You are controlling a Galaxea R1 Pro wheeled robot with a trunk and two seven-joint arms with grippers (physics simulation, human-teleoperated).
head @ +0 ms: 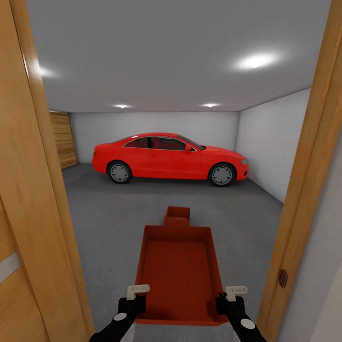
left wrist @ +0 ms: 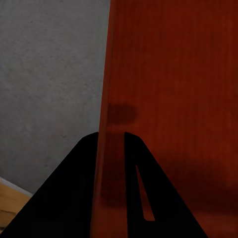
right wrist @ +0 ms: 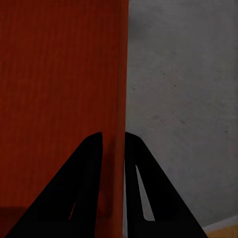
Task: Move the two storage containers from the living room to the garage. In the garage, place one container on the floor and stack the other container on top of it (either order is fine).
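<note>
I hold an orange-red open-topped storage container [head: 179,275] out in front of me, above the grey garage floor [head: 109,218]. My left gripper [head: 134,297] is shut on its left wall and my right gripper [head: 227,298] is shut on its right wall. In the left wrist view the black fingers [left wrist: 84,188] pinch the thin wall of the container [left wrist: 173,99]. Likewise in the right wrist view, the fingers [right wrist: 139,183] clamp the wall of the container [right wrist: 59,99]. A second storage container [head: 177,215] sits on the floor ahead, just beyond the held one.
I look through a wooden door frame, with jambs at left [head: 42,190] and right [head: 308,190]. A red car [head: 168,159] stands across the back of the garage. A wooden slatted door [head: 63,140] is on the left wall, white walls [head: 270,142] beyond.
</note>
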